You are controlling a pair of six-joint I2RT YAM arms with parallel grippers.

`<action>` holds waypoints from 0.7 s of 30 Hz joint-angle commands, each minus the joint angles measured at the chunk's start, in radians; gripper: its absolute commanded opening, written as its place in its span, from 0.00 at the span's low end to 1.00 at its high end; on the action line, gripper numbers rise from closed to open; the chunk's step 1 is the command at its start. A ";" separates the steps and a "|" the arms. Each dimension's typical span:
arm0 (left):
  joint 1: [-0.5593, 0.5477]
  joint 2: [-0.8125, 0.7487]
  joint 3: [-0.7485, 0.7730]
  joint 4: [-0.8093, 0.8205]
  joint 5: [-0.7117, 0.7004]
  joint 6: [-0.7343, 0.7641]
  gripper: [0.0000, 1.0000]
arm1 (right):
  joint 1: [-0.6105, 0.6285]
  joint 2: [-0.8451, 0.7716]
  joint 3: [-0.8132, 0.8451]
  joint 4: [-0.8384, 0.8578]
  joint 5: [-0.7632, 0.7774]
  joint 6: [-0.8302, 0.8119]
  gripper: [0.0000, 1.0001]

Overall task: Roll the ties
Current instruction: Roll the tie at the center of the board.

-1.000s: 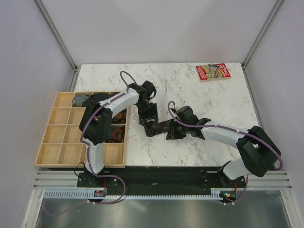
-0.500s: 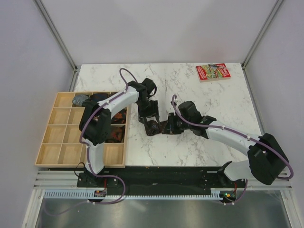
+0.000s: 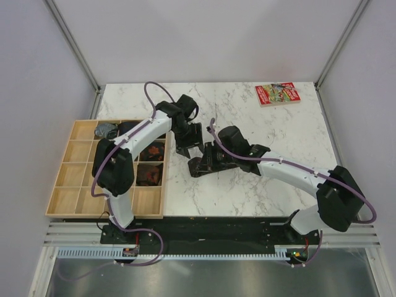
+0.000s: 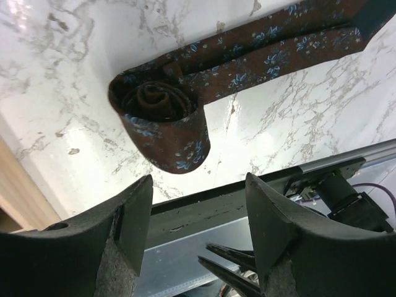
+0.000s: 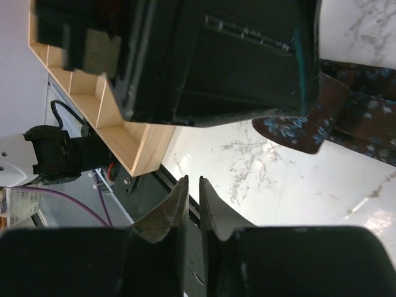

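Observation:
A dark brown tie (image 4: 158, 105) with small blue flowers lies on the marble table, one end wound into a loose spiral roll and the rest running off as a flat strip. In the top view the roll (image 3: 198, 167) sits near the table's middle. My left gripper (image 4: 201, 213) is open and empty, held above the roll; in the top view it (image 3: 185, 146) is just far-left of the roll. My right gripper (image 5: 193, 185) is shut and empty. It (image 3: 208, 157) sits close beside the roll. The tie (image 5: 346, 117) lies to its right in the right wrist view.
A wooden compartment tray (image 3: 80, 185) stands at the table's left edge, with rolled dark ties (image 3: 148, 175) in its right-hand cells and a grey item (image 3: 105, 130) at its far end. A red printed booklet (image 3: 277, 94) lies at the far right. The tray corner (image 5: 133, 145) shows near my right gripper.
My left gripper has risen from the roll and now stands open above it. My right arm has reached left, up to the roll.

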 commanded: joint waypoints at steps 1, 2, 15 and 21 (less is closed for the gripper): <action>0.067 -0.105 0.023 -0.013 -0.048 0.048 0.66 | 0.032 0.068 0.089 0.028 0.023 0.011 0.18; 0.101 -0.129 0.008 -0.013 -0.049 0.052 0.66 | 0.035 0.081 0.098 0.028 0.023 0.011 0.18; 0.268 -0.251 -0.175 0.013 -0.054 0.114 0.65 | 0.032 0.311 0.244 0.014 0.016 -0.056 0.15; 0.268 -0.275 -0.219 0.039 -0.039 0.115 0.65 | -0.026 0.344 0.212 0.014 -0.006 -0.096 0.14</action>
